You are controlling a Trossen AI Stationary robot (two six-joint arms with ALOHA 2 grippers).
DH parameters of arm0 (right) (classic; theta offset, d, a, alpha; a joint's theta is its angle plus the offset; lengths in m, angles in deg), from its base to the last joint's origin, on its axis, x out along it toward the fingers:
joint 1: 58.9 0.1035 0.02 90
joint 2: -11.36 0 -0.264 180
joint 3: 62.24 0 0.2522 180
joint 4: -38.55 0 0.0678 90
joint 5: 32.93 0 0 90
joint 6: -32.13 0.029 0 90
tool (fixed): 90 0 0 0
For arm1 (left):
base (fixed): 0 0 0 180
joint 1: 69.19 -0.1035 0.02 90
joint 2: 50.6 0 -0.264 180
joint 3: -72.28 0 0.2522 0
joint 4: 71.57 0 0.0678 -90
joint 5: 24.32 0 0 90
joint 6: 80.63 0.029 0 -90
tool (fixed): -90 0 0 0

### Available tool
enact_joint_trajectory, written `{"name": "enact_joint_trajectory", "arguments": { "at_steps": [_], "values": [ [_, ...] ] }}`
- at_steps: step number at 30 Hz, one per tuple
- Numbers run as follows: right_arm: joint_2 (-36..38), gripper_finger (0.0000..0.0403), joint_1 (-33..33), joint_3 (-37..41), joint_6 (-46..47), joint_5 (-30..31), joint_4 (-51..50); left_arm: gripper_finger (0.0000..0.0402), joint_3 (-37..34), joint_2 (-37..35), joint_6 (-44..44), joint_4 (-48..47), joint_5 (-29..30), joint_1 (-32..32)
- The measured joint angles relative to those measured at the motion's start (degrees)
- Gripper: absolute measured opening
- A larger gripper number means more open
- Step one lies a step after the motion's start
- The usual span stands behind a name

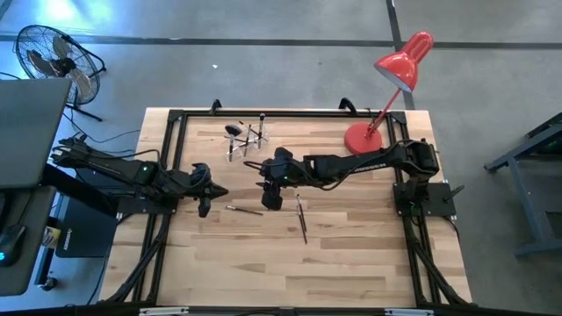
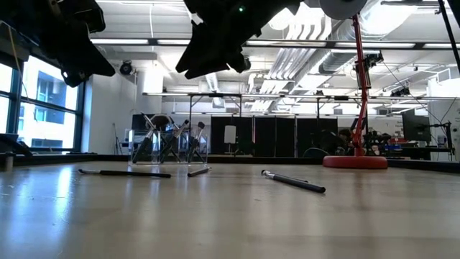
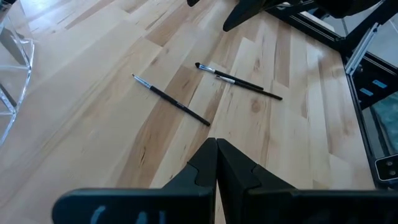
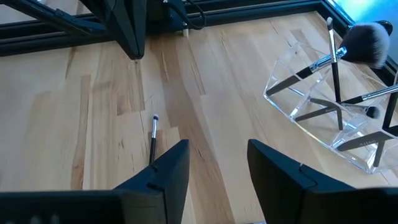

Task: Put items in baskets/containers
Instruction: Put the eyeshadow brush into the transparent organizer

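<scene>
Three brushes (image 1: 301,217) lie loose; right pincer (image 4: 217,165) hides one's handle.

No legible text anywhere

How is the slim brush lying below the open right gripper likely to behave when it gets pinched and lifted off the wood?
The brush has a thin, straight, round-looking handle, so it probably stays stiff but may roll if nudged. Lying flat on the table, it gives the right gripper little height to catch, so it could slip. It looks light, and its small tip seems the delicate part.
</scene>
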Motion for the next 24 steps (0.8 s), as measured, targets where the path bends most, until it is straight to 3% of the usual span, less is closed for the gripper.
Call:
{"name": "enact_joint_trajectory", "arguments": {
  "at_steps": [4, 8, 10, 16, 19, 24],
  "values": [
    [0.00, 0.0158, -0.01, 0.00, 1.59, -0.91, -0.46, 0.0000, -0.02, 0.00, 0.00, 0.07, 0.00, 0.00],
    [0.00, 0.0152, -0.17, 0.02, 0.22, -7.52, -1.74, 0.0000, 0.00, 0.68, -0.40, 2.43, -1.14, 0.00],
    [0.00, 0.0144, -0.16, 0.00, -0.08, -7.94, -4.92, 0.0000, 0.02, 2.92, -0.42, 5.98, -2.09, 0.00],
    [0.09, 0.0106, 0.56, 0.02, -4.27, -7.65, -12.76, 0.0000, 0.61, 15.82, -0.16, 18.70, -2.92, 0.00],
    [0.26, 0.0083, 1.31, 0.49, -5.83, -8.35, -14.42, 0.0000, 3.67, 24.51, -0.20, 20.72, -3.02, 0.00],
    [8.14, 0.0041, 1.90, 15.20, -3.68, -10.61, -6.23, 0.0000, 12.10, 36.36, 0.77, 20.91, -4.24, 0.00]
  ]
}}
